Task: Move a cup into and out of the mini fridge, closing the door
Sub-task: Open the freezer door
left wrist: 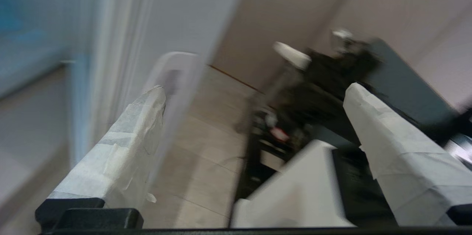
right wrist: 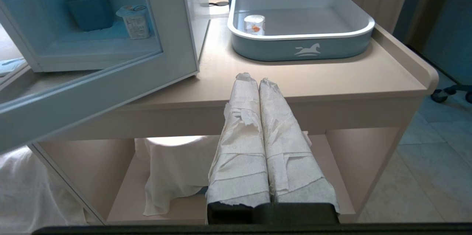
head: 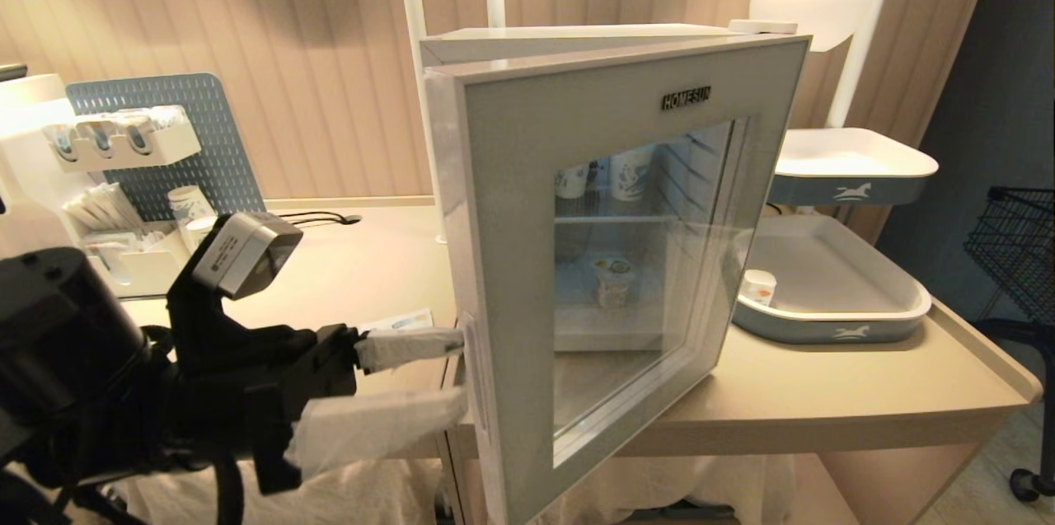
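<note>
Door (head: pixel 527 203) ajar, left pincer (head: pixel 457 372) (spread) at edge

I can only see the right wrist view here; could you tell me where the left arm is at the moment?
Observer: The left gripper is at the free edge of the fridge door, which stands ajar, jaws wide open, one fingertip against the door's edge.
Operator: Thank you. Is anything on the upper shelf? My view cuts that off.
Observer: Yes, through the glass the head view shows two taller paper cups with blue prints up there.
Operator: And what sits left of the fridge?
Observer: A blue pegboard with a small white shelf, standing against the wall.
</note>
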